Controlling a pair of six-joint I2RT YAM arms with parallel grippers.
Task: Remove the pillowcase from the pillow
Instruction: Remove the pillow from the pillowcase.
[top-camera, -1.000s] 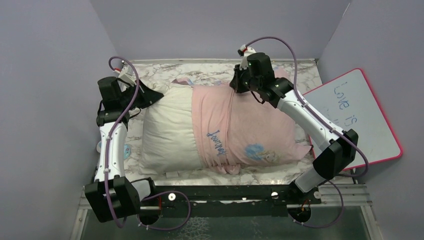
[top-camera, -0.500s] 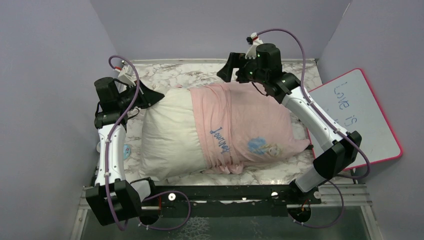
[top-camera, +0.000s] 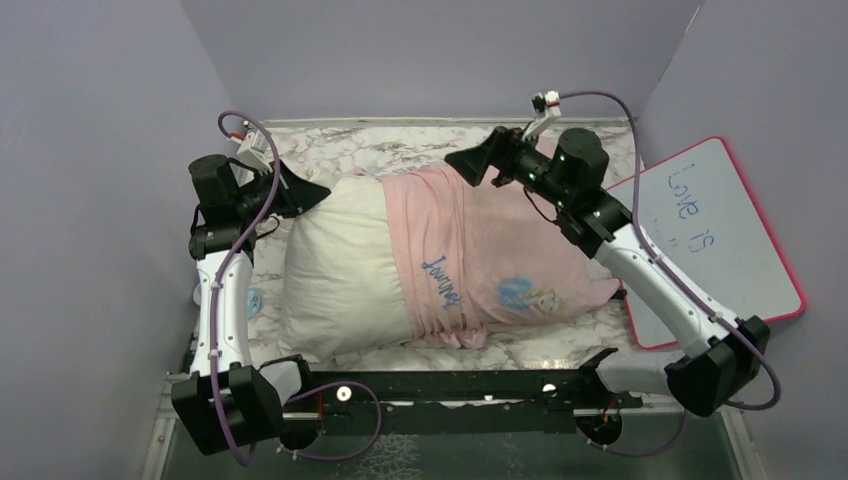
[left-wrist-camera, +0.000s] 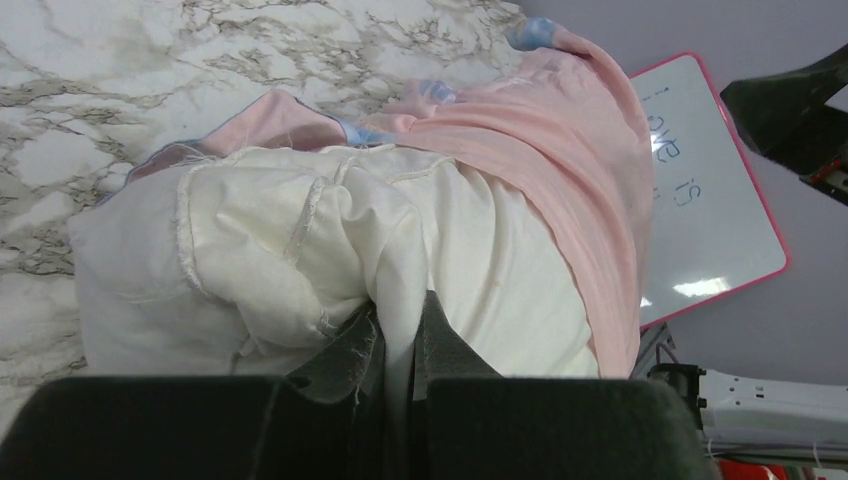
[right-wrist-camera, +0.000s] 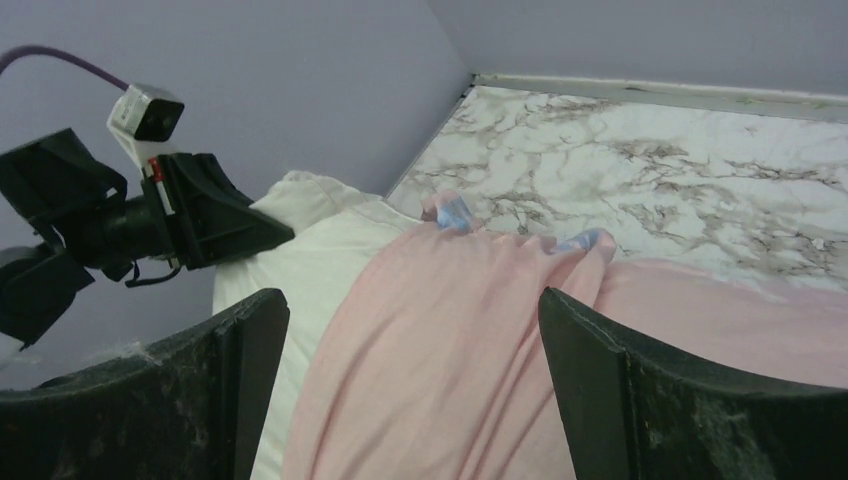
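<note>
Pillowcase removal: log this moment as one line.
left gripper: shut on plump white pillow corner | right gripper: open, over thin pink fabric pillowcase | pillowcase: covers pillow's right part

Lab test cell: plain lilac partition walls (top-camera: 430, 50), marble-pattern tabletop (top-camera: 400, 140), black metal mounting rail (top-camera: 450, 385).

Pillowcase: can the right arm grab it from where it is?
Probably yes. On the right arm, the jaws hang open near the far edge of the pillowcase, with nothing between them and the fabric.
</note>
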